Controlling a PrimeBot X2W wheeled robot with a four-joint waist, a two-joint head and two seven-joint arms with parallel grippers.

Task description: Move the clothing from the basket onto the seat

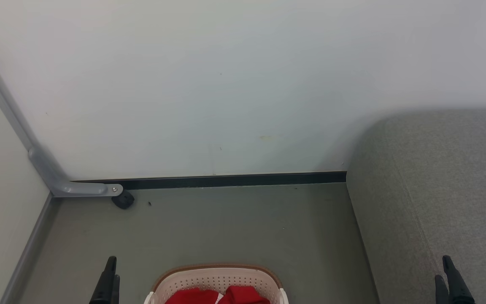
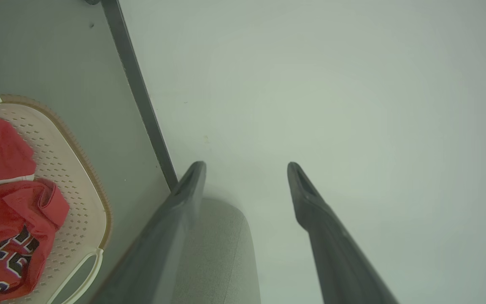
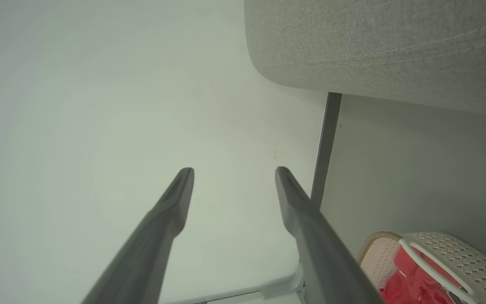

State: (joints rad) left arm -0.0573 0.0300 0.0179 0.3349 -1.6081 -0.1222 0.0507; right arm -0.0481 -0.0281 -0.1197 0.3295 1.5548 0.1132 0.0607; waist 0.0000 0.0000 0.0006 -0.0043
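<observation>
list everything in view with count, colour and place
smooth grey-green floor: one, grey-green, foreground
plain white wall: one, white, behind
dark skirting strip: one, black, along the wall's foot
oval cream perforated plastic basket: one, cream with brown rim, on the floor, bottom centre
soft red fabric clothing: count unclear, red with white trim, heaped in the basket
large grey fabric seat: one, grey, right of the basket
grey metal bracket: one, grey, left corner
small black wheel: one, black, at the bracket's end
left gripper: one, dark, open, lower left
right gripper: one, dark, open, lower right
</observation>
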